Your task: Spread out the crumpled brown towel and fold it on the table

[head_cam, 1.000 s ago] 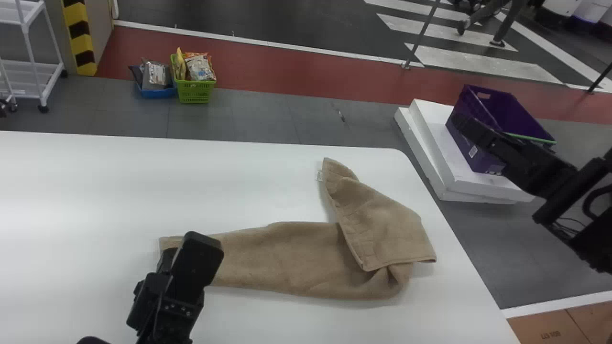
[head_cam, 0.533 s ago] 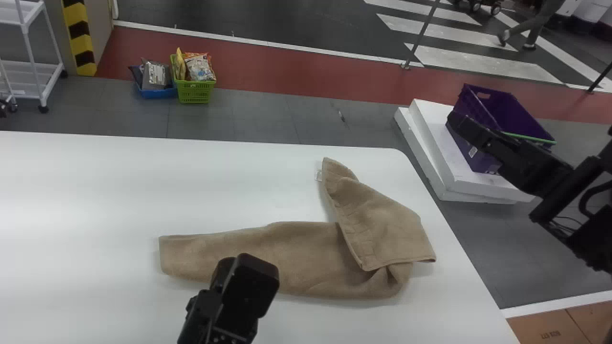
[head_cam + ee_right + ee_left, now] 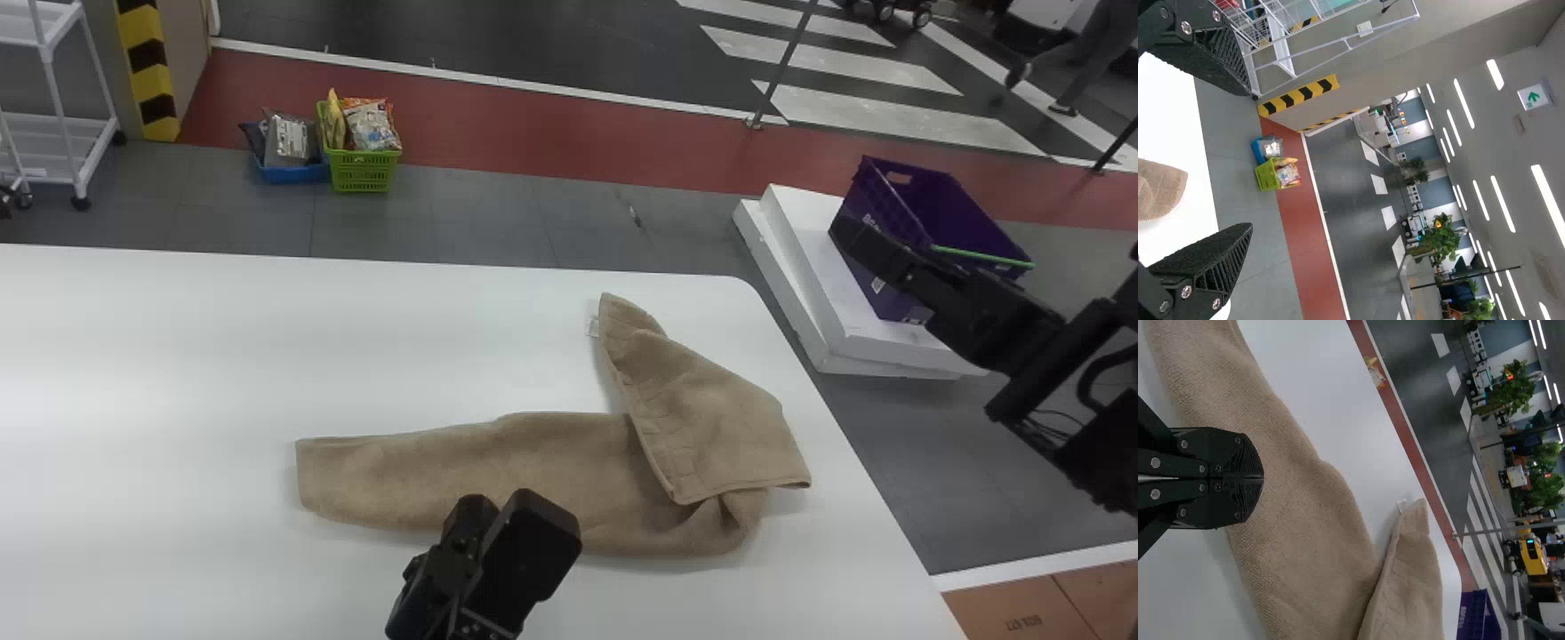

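Left pincer (image 3: pixel 538 524) pressed together over a brown towel (image 3: pixel 382 471) on a white worktop (image 3: pixel 222 356)

The towel is laid out as a long strip, roughly in line with the worktop's far edge, with one end close to the right edge. At that end the cloth is turned back over itself in a slanted flap, its point aimed at the far edge, left of the far right corner. A small white tag (image 3: pixel 594 326) is attached beside the point. Creases are bunched beneath the flap.

The left pincer is placed above the strip's near side; its two black fingers are closed against each other, with no cloth pinched. The right pincer (image 3: pixel 853 236) is held beyond the worktop's right edge, its fingers spread wide, in front of a purple basket (image 3: pixel 973 213) set on white slabs (image 3: pixel 805 267).
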You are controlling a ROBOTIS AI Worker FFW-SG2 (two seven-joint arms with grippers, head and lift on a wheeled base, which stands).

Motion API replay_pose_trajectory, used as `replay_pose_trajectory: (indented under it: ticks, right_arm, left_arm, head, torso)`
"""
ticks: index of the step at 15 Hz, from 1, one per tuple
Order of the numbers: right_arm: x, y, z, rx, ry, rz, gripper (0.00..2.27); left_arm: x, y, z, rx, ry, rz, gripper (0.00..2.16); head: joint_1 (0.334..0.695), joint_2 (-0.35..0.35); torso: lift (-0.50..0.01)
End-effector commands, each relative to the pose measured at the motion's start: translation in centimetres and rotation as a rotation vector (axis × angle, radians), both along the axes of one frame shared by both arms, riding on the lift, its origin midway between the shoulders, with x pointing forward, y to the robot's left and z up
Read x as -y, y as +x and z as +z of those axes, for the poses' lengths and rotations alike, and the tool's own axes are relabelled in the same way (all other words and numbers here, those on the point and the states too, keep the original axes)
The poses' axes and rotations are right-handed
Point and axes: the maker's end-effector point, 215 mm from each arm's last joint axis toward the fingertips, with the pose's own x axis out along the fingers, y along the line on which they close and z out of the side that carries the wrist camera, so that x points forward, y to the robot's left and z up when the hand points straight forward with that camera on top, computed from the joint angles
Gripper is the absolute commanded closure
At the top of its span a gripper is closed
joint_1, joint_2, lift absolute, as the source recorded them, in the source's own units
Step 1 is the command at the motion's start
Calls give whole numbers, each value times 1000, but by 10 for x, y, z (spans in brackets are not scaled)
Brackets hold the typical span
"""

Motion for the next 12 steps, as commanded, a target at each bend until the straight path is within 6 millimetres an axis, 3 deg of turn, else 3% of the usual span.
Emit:
replay_pose_trajectory:
  ticks: [1,4,12]
  right_arm:
    - [5,-2,-1,1,0,-7,117]
    - [9,-4,-1,3,2,-14,117]
    - [3,1,-2,12,-11,-3,117]
  left_arm:
    - [-4,13,-14,-6,19,7,1298]
    - [-15,28,-17,1,31,31,1298]
    - [-81,61,-14,16,57,172,1298]
  head:
    - [695,-350]
    - [695,-350]
    - [695,-350]
  torso:
    - [-127]
    - [-127]
    - [-127]
